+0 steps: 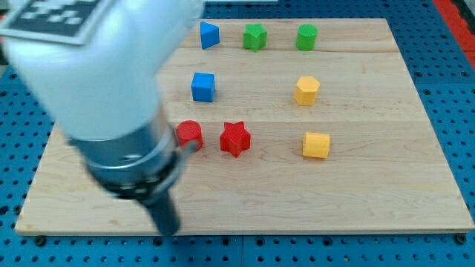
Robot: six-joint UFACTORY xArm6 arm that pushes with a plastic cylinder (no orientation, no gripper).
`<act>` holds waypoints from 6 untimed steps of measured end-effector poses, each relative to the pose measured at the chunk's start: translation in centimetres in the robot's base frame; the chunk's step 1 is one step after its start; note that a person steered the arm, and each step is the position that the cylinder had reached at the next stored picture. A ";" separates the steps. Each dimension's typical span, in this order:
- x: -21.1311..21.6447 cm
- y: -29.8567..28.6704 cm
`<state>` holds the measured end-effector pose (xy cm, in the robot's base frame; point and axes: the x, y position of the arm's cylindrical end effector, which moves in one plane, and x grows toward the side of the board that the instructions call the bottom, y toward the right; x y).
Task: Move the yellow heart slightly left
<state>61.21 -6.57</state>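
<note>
My tip (169, 228) is sitting near the board's (371, 200) bottom edge at the view's lower left, touching no block, holding nothing. Yellow heart (315, 144) is lying well apart to the view's right, just below the yellow hexagon (306, 90), w/ red star (235, 139) and red cylinder (189, 133) between.

A blurred white arm housing (89, 67) bears a black-and-white marker above a dark collar.
</note>
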 end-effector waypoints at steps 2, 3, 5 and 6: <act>-4.0 19.4; -7.7 21.9; -12.7 21.8; -12.4 20.1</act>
